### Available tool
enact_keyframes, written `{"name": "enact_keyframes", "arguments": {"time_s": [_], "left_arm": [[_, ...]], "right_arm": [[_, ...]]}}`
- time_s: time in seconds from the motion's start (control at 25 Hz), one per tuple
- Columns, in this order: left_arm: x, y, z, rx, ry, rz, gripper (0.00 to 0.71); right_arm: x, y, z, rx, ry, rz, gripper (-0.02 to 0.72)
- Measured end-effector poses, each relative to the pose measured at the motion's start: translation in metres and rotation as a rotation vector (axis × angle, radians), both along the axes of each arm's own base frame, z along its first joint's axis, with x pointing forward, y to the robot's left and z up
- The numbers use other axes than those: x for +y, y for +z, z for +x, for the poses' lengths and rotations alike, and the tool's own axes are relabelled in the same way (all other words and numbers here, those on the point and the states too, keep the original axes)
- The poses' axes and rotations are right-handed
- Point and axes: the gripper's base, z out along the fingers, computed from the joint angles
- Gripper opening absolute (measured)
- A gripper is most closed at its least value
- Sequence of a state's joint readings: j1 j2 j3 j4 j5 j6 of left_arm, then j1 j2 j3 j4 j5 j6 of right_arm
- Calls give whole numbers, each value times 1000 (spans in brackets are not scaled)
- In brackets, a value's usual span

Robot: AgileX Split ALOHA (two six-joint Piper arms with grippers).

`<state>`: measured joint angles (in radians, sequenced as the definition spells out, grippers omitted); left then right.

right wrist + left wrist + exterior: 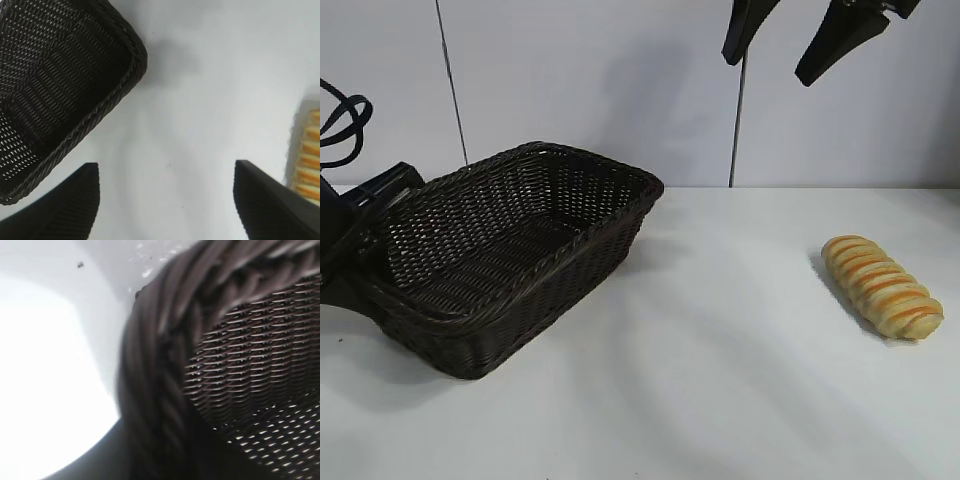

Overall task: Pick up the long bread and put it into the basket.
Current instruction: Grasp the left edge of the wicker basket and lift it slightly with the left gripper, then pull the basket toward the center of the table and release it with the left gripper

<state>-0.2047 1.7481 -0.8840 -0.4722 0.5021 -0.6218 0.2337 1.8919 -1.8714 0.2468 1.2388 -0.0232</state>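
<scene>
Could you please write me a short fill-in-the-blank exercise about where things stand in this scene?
1. The long bread lies on the ____, outside the basket.
2. The basket holds ____ loaves.
3. The right gripper hangs above the table with its fingers ____.
4. The left gripper sits at the basket's ____.

Missing words: table; no; open; rim

Both arms are black, with tapered matte fingers (835, 45) (looped black cables (342, 122) trail the left).
</scene>
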Motion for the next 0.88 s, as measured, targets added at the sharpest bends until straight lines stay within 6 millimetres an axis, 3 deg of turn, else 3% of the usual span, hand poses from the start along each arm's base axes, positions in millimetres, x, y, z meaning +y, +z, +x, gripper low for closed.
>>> {"name": "enact_keyframes", "arguments": {"time_s": [0.28,0.6,0.88], "left_arm": [[-5,6,1,8,-121,-15,97],[1,33,20,-31,-266,-22,97],[2,33,36,-1,-500,-25,97]], "right_arm": [[0,0,0,0,0,0,540],[0,0,0,1,0,0,540],[0,0,0,1,0,0,540]]}}
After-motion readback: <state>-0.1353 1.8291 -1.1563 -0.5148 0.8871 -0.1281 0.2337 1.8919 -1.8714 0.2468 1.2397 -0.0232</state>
